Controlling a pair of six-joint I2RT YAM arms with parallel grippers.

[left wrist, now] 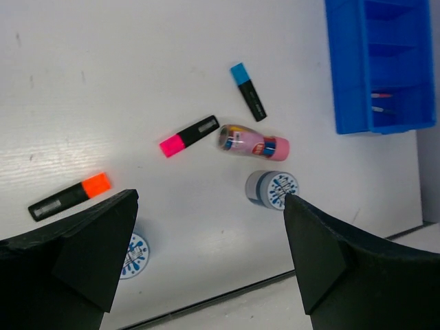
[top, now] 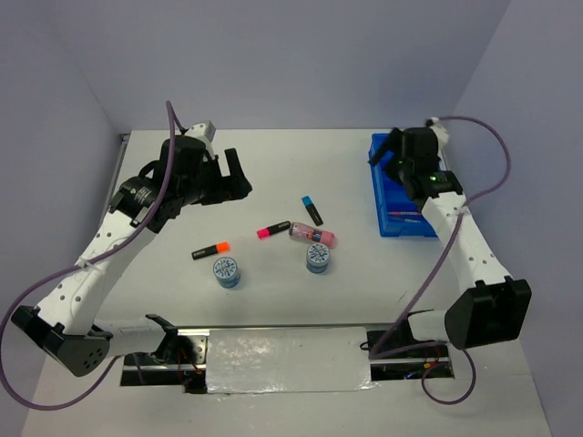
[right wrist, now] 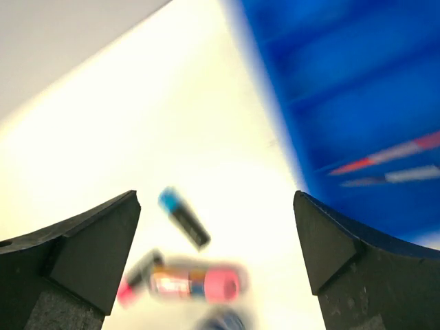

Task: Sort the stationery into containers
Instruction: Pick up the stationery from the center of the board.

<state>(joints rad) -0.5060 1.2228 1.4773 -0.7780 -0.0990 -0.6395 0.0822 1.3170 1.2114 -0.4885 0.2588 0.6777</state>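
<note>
- Both my hands are spread and pinch nothing. My left gripper (left wrist: 210,199) hangs over the loose items, and my right gripper (right wrist: 216,196) is at the tray (left wrist: 350,82), on the side facing the table (top: 301,164) middle.
- Two pens (left wrist: 380,102) lie in one tray compartment. The orange highlighter (left wrist: 70,196), pink highlighter (left wrist: 188,135), blue highlighter (left wrist: 248,91), tube (left wrist: 254,143), left disc (left wrist: 132,254) and right disc (left wrist: 273,188) lie on the table, well apart from the tray.
- The pink highlighter's end sits just beside the tube. If I close on either, a finger could nudge the other, and I'd expect the round tube to roll off.
- The right disc is just beside the tube too, so a crooked descent there could knock both.
- The discs look wide and smooth-sided, so an off-centre pinch might let one squirt out.
- My left finger half hides the left disc, and the orange highlighter is near that finger. Dropping straight down could press on either one.
- If my right arm swings away low, a finger could catch the tray wall, drag the tray and jolt the pens.
- If both arms reach for the middle cluster together, they could collide.
- My right wrist view is blurred, so aiming from it alone risks a miss.
</note>
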